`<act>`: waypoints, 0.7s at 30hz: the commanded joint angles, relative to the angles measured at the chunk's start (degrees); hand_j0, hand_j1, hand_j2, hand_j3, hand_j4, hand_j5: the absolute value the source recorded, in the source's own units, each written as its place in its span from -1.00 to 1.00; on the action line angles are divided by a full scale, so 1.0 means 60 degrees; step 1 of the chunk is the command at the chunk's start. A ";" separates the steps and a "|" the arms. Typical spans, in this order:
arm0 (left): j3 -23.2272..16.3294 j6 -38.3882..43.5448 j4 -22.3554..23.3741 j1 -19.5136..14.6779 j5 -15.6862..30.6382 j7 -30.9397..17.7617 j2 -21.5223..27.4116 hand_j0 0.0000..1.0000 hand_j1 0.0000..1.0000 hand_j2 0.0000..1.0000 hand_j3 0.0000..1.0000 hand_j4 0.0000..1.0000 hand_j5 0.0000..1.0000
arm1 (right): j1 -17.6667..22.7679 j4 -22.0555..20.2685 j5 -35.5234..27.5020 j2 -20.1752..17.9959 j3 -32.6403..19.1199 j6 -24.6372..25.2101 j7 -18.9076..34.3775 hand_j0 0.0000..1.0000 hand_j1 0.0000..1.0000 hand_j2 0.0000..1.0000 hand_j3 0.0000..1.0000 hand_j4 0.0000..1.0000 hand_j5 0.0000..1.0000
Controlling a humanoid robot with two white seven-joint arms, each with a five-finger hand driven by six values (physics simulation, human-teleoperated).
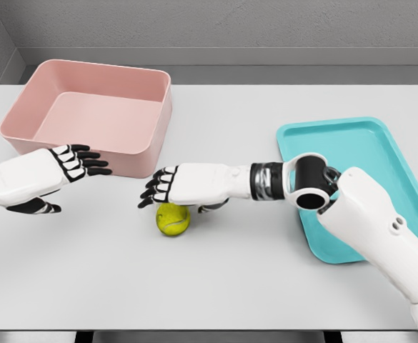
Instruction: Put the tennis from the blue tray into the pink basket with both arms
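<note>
Nearest to us, our right arm runs in from the lower right, crossing the blue tray, which sits empty on the right side of the table. The tennis ball is no longer in that tray: it lies on the table, left of centre and just in front of the pink basket. Our right hand rests palm down over the ball, touching its top, fingers stretched toward the left and only lightly bent; we cannot tell whether it truly grips the ball or merely presses on it. Our left hand hovers apart to the left, fingers extended and holding nothing, just before the basket's near wall.

We judge the step in hand to be the handover in the middle: the ball has reached the zone between the arms. Next, we need the left hand to close in on the ball's free side, get a firm hold on it, then lift it above the near rim and release it inside the basket.
</note>
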 commanded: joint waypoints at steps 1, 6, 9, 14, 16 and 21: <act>-0.0036 0.0010 0.0063 0.0000 -0.0362 0.0004 -0.0285 1.00 1.00 1.00 1.00 1.00 1.00 | 0.0015 -0.0605 -0.0115 -0.0368 -0.0661 0.0028 0.0007 0.99 0.99 0.99 0.99 0.99 0.99; -0.0446 0.0010 0.0209 -0.0073 -0.1080 0.0004 -0.0725 1.00 1.00 1.00 1.00 1.00 1.00 | 0.1303 -0.1382 -0.0525 -0.1848 -0.3765 0.0028 -0.0008 1.00 1.00 1.00 1.00 1.00 1.00; -0.0929 0.0010 0.0209 -0.0088 -0.1490 0.0004 -0.0989 1.00 1.00 1.00 1.00 1.00 1.00 | 0.2475 -0.1910 -0.2296 -0.2946 -0.5919 0.0028 -0.0008 1.00 1.00 1.00 1.00 1.00 1.00; -0.1881 0.0010 0.0209 -0.0878 -0.1871 0.0004 -0.1179 1.00 1.00 1.00 1.00 1.00 1.00 | 0.4467 -0.1851 -0.3205 -0.3196 -0.8014 0.0028 -0.0008 1.00 1.00 1.00 1.00 1.00 1.00; -0.2086 0.0010 0.0209 -0.1128 -0.1842 0.0004 -0.1179 1.00 1.00 1.00 1.00 1.00 1.00 | 0.5039 -0.1851 -0.3206 -0.3108 -0.8117 0.0028 -0.0022 1.00 1.00 1.00 1.00 1.00 1.00; -0.2921 0.0010 0.0209 -0.2051 -0.1827 0.0004 -0.1281 1.00 1.00 1.00 1.00 1.00 1.00 | 0.5830 -0.1763 -0.3337 -0.2317 -0.8908 0.0028 0.0022 1.00 1.00 1.00 1.00 1.00 1.00</act>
